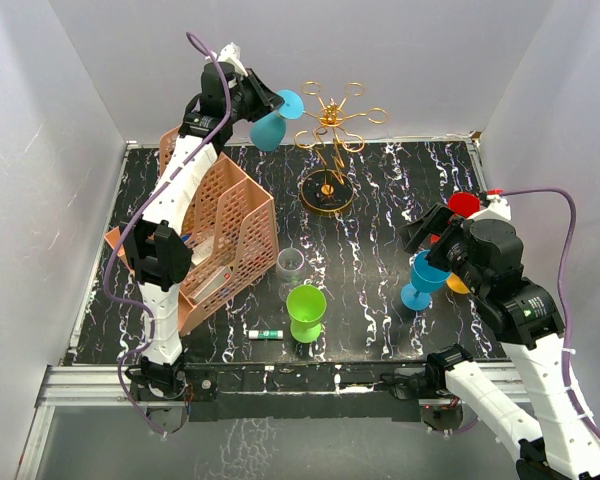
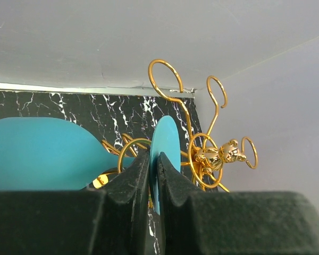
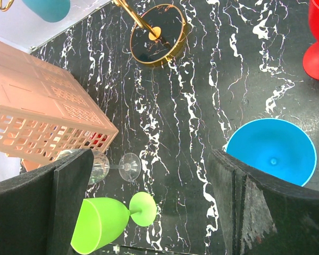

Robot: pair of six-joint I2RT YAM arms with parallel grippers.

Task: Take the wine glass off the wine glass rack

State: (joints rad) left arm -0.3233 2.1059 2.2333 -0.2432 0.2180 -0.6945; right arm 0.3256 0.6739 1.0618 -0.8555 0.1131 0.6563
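Left wrist view: my left hand [image 2: 153, 175] is pinched tight on the flat foot of the teal wine glass [image 2: 42, 154], which sits edge-on between my fingers. The glass hangs upside down, bowl left, foot toward the gold wine glass rack [image 2: 212, 154], raised beside its looped arms. My left arm reaches high over the counter's [image 1: 400, 200] rear; my right hand [image 3: 151, 175] is spread wide.

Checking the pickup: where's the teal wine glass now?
Top view, back left: the teal wine glass hangs upside down, raised beside the gold wine glass rack, foot pinched in the left gripper.
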